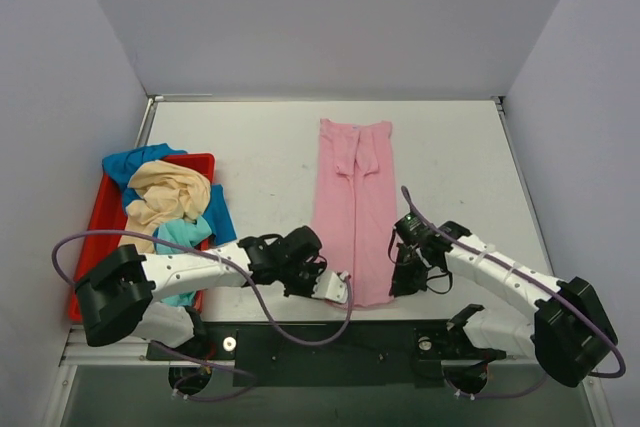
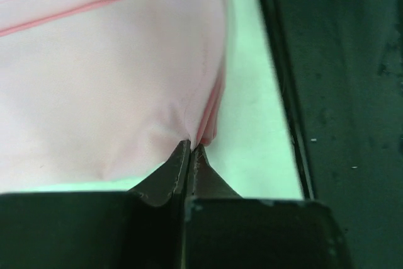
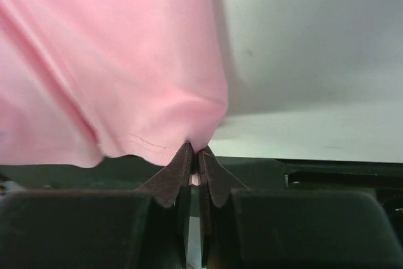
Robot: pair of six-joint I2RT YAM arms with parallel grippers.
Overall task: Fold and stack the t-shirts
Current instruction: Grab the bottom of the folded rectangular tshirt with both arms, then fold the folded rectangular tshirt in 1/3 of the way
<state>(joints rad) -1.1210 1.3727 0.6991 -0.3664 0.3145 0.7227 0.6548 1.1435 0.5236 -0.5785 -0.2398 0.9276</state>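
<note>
White tabletop (image 1: 250, 147) enclosed by pale grey walls (image 1: 330, 17), seen from above and from both wrists. Reading from left to right, we count the following.

One red tray (image 1: 95, 232) sits at the left edge of the tabletop and bears a heap of three garments. One blue t-shirt (image 1: 130, 162) lies lowest and spills over the tray's far and right rims. One cream-yellow t-shirt (image 1: 170, 192) is crumpled on top of it. One teal t-shirt (image 1: 182, 235) lies at the near side of the heap.

One left gripper (image 1: 342, 290) has its two fingers pressed together on the near left corner of the pink cloth. In its wrist view we see the layered edge gathered into the fingertips (image 2: 179, 155).

One pink t-shirt (image 1: 355, 197) lies at the centre of the tabletop. It is folded lengthwise into a long narrow strip running from the far side toward the arms, well apart from the tray.

One right gripper (image 1: 397, 285) is likewise closed, pinching the near right corner of the pink t-shirt at its stitched hem. In its wrist view the cloth puckers where it meets the fingertips (image 3: 208, 159).
</note>
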